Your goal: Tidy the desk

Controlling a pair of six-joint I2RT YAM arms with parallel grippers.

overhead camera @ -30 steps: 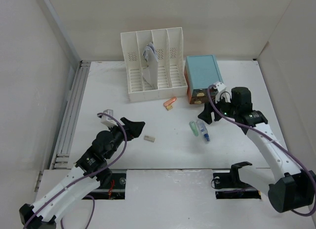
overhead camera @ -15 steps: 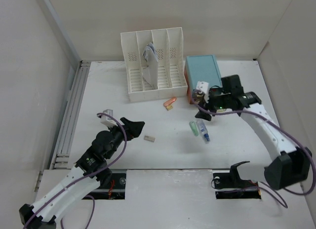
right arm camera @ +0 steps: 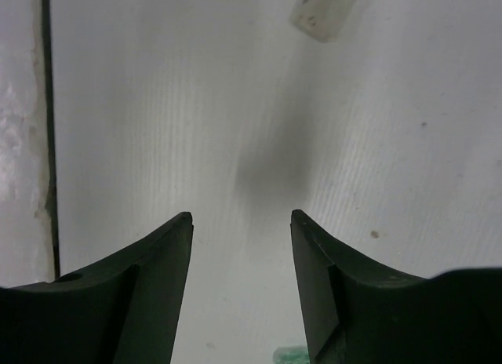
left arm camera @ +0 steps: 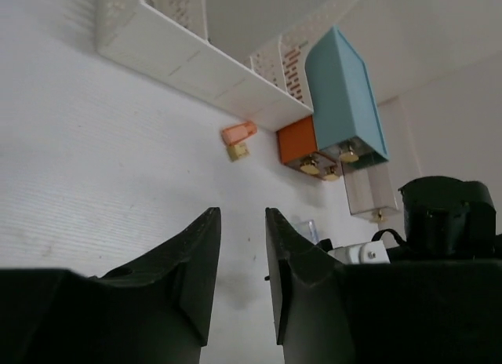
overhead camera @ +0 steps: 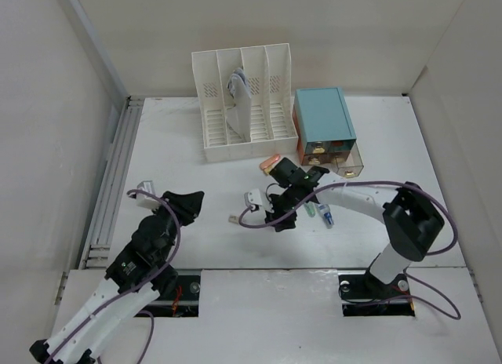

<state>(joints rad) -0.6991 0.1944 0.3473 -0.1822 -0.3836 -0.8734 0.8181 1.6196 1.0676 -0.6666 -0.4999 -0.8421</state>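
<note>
Right gripper [overhead camera: 276, 221] hung low over the middle of the desk [overhead camera: 180, 148], its jaws spread and empty and its fingertips pointing left. In its wrist view bare white desk [right arm camera: 235, 105] showed between the two dark fingers [right arm camera: 149, 285]. A small beige block [right arm camera: 323, 11] lay ahead of the tips, a little off their centre line toward the far side and apart from them. That view cut off the block's upper end, so its long axis could not be read there. From above, the block [overhead camera: 234, 219] was half hidden by the cable, and it seemed to lie roughly left to right, in line with the gripper's reach. A green tube [overhead camera: 309, 209] lay behind the fingers, on the right. The block sat between the two arms, and the right gripper looked the nearer. The left gripper [overhead camera: 184, 201] sat further left and higher above the desk, its fingers [left arm camera: 196, 262] drawn close with only a narrow gap and nothing in it. The desk ran wide under everything, with the rack [overhead camera: 243, 105] and the drawer box [overhead camera: 321, 121] at its far side. The coming move likely called for a short push left, shaded toward the far side, to bring the block between the open jaws.
</note>
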